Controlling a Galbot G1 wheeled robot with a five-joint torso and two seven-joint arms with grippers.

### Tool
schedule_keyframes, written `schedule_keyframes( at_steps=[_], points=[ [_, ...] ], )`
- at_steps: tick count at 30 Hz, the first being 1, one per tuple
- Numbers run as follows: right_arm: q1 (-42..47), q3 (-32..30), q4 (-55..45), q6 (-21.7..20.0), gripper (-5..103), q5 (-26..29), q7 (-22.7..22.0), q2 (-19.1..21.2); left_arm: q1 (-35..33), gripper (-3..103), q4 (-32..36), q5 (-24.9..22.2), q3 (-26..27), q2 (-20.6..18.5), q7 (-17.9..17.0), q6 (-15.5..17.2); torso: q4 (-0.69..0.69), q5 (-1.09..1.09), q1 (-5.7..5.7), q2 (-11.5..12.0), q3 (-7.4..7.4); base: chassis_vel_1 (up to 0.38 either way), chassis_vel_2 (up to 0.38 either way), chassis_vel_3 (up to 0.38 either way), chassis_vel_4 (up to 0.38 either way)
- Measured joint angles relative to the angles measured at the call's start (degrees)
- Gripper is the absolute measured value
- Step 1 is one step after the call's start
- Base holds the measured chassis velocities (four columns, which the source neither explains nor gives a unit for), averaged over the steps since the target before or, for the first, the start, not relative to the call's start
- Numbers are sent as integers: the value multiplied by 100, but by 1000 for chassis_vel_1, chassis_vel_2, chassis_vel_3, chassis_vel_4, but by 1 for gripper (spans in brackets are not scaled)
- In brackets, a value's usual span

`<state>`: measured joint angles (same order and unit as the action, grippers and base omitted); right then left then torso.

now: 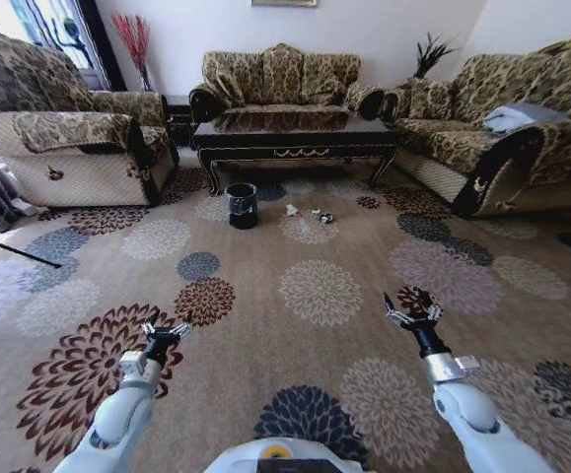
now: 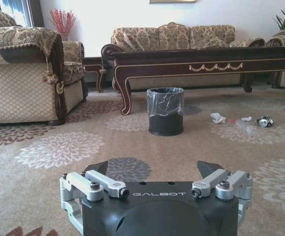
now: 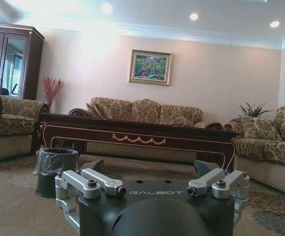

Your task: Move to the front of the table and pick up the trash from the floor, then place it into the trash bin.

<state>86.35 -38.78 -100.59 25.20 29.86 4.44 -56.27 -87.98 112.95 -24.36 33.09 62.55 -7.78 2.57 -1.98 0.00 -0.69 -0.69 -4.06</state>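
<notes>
Left gripper [image 1: 166, 330] and right gripper [image 1: 412, 313] both spread, empty, held low over floor [image 1: 265, 296], arms forward

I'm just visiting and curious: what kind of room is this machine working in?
Most likely a home living room: patterned sofas surround a dark coffee table, a flower-patterned carpet covers the floor, and a framed painting hangs on the wall.

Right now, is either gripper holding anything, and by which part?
Nothing is held. The left gripper and right gripper are both open over the floor; the trash lies far ahead.
</notes>
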Motion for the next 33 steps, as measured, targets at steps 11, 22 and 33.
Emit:
schedule_keyframes(
  at_steps=[11,22,33],
  points=[
    [-9,6,0,11,100,4,9,9,8,100,-6,-7,-4,-5,-7,8,0,1,8,71,131,0,0,0,0],
    [10,-15,-8,-95,100,-84,95,-18,3,100,-44,-60,-11,-3,-12,-452,0,0,9,71,111,0,0,0,0],
    [18,-4,-3,-42,100,-125,200,-47,3,100,-65,21,-4,15,25,-522,0,0,7,71,93,-4,6,5,-4]
  ],
)
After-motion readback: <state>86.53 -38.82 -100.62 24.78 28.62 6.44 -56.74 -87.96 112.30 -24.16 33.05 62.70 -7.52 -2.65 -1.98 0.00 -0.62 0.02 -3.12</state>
